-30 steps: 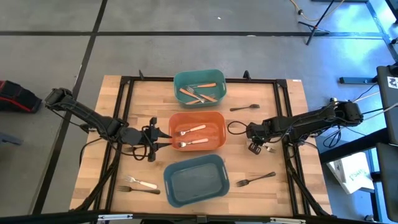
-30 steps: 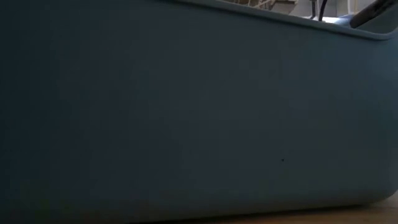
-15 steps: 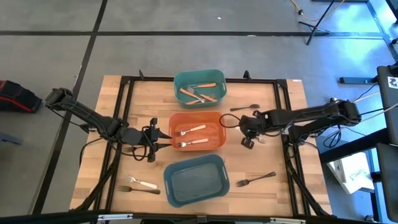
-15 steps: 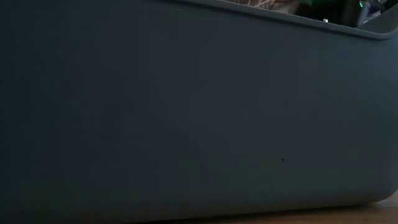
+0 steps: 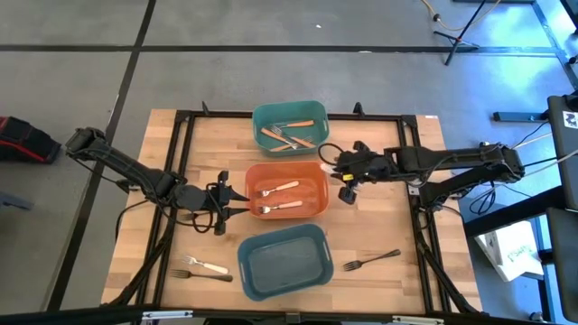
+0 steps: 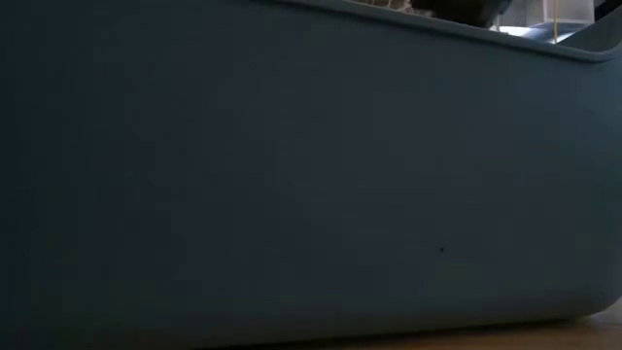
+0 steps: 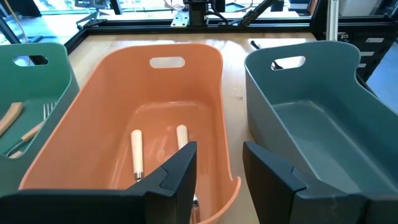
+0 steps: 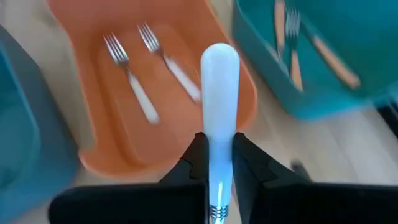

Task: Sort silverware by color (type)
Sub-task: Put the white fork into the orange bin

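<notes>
My right gripper (image 5: pixel 346 181) (image 8: pixel 217 165) hangs by the right end of the orange bin (image 5: pixel 312 181), shut on a cream-handled fork (image 8: pixel 219 93). Two cream-handled forks (image 5: pixel 276 199) lie in that bin. Brown-handled forks (image 5: pixel 287 135) lie in the teal bin (image 5: pixel 262 116) at the far side. The blue-grey bin (image 5: pixel 318 267) stands at the near side. My left gripper (image 5: pixel 237 200) (image 7: pixel 217 174) stands open at the orange bin's left end, with nothing between its fingers. My right gripper pinches the fork's cream handle (image 8: pixel 217 146) between its two fingers, at the end near the metal neck (image 8: pixel 216 213). The fingers lie along the fork and slant down toward the table's left. The handle's round free end (image 8: pixel 219 56) sticks out past the fingertips, and the fork is lifted clear.
A dark metal fork (image 5: pixel 372 259) lies on the wood at the near right. Two more forks (image 5: pixel 202 268) lie at the near left. A black frame (image 5: pixel 181 122) runs around the table top. The blue-grey bin's wall (image 6: pixel 292 175) fills the low view.
My right gripper has risen from the table's right part and gone toward the far-left, up to the orange bin's right end. It has turned on the way and carries the cream-handled fork clear of the table.
</notes>
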Tool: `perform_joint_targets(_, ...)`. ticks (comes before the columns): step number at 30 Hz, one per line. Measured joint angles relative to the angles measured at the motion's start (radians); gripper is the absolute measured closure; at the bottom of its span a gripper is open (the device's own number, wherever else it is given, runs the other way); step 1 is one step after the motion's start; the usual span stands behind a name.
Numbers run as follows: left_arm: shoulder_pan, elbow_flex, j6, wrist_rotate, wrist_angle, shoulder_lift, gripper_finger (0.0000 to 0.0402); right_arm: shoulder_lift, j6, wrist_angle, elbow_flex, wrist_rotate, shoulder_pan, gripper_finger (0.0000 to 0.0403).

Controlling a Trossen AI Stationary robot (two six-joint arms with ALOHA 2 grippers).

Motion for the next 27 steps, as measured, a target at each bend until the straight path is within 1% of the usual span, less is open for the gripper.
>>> perform_joint_targets(4,0.0,0.0,0.0,0.0,0.0,0.0,0.0276,0.013,-0.069,0.164,-0.006,-0.002,0.0,0.0378)
perform_joint_targets(7,0.0,0.0,0.0,0.0,0.0,0.0,0.0276,0.049,-0.133,0.273,-0.007,-0.021,0.0,0.0377)
perform_joint_targets(15,0.0,0.0,0.0,-0.001,0.001,0.0,0.0276,0.21,-0.228,0.557,-0.008,-0.172,0.0,0.0377)
perform_joint_targets(19,0.0,0.0,-0.001,-0.001,0.0,0.0,0.0276,0.295,-0.27,0.645,-0.008,-0.201,0.0,0.0377)
perform_joint_targets(27,0.0,0.0,-0.008,0.0,0.01,0.0,0.0276,0.414,-0.296,0.674,-0.008,-0.201,0.0,0.0377)
